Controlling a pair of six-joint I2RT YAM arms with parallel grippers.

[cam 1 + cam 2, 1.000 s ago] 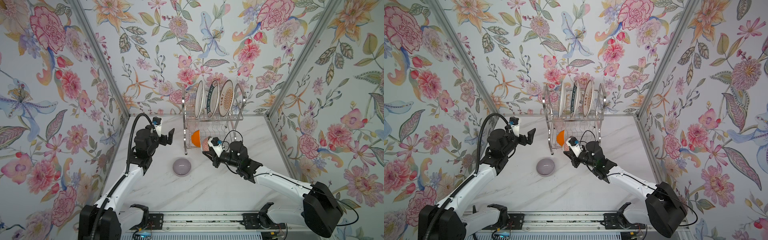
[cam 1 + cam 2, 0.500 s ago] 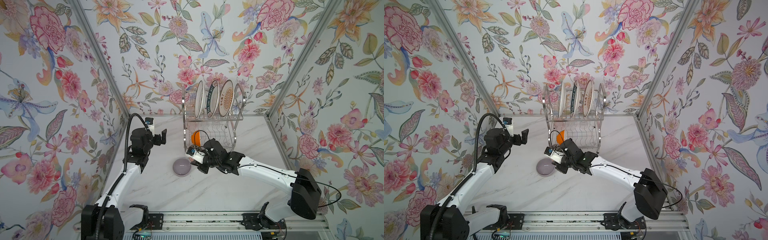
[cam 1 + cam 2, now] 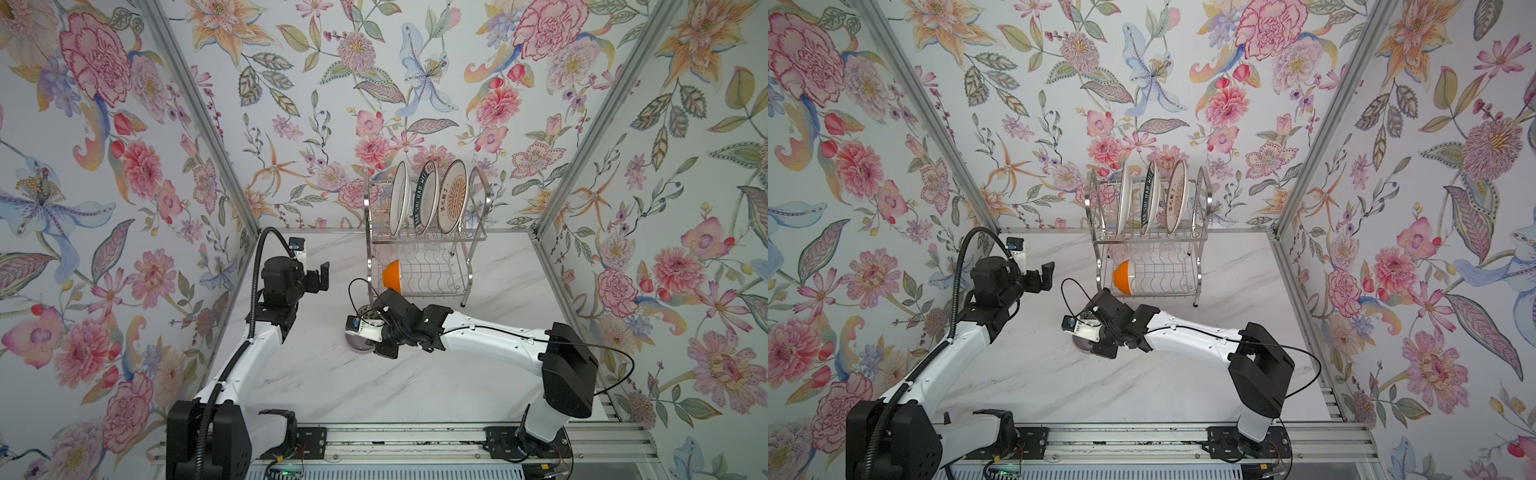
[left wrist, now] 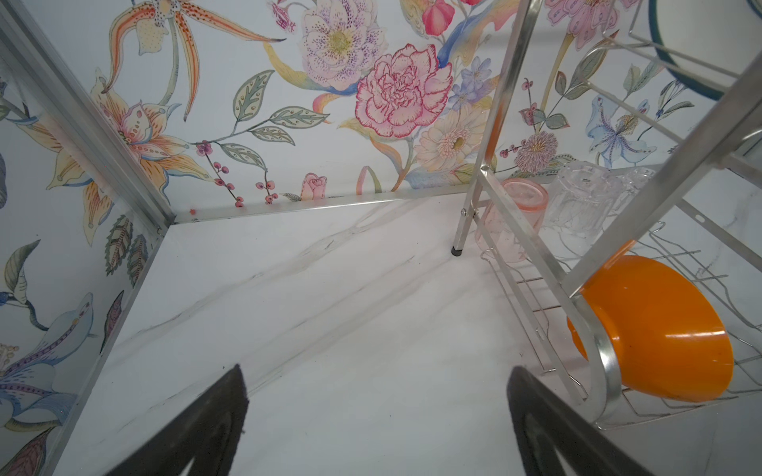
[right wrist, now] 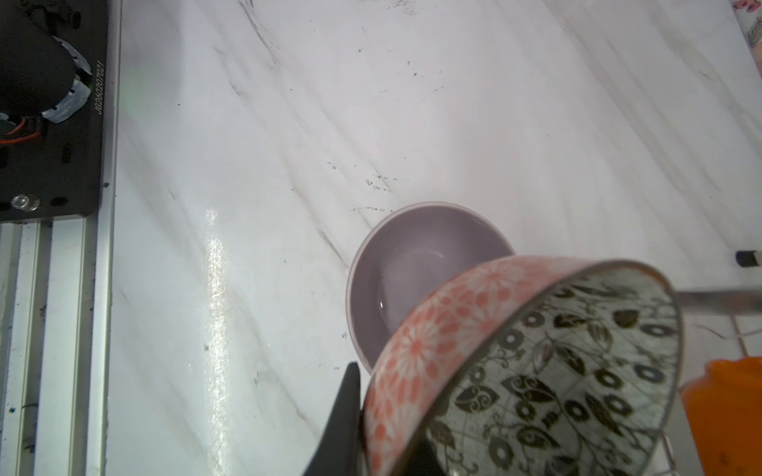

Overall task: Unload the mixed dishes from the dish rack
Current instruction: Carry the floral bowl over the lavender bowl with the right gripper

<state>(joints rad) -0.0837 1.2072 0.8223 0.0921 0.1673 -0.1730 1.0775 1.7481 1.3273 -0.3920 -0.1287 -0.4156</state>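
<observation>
Marble tabletop (image 3: 332, 386), floral walls (image 3: 374, 83), dish rack (image 3: 471, 237).
Right gripper (image 5: 383, 428) clamps pink bowl (image 5: 453, 321) over grey bowl (image 5: 412, 263); left gripper (image 4: 376, 371) spread wide, empty.

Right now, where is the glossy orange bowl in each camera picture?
In a top view: glossy orange bowl on its side, left end of the shiny chrome wire dish rack's lower shelf.
In a top view: same spot.
Left wrist: behind the rack's curved side frame.
Right wrist: orange edge beyond the pink-patterned bowl.
Shared landmark: the rack.

Left pincer (image 3: 319, 277) raised, jaws wide, right pincer (image 5: 363, 412) low across middle, clamped.
</observation>
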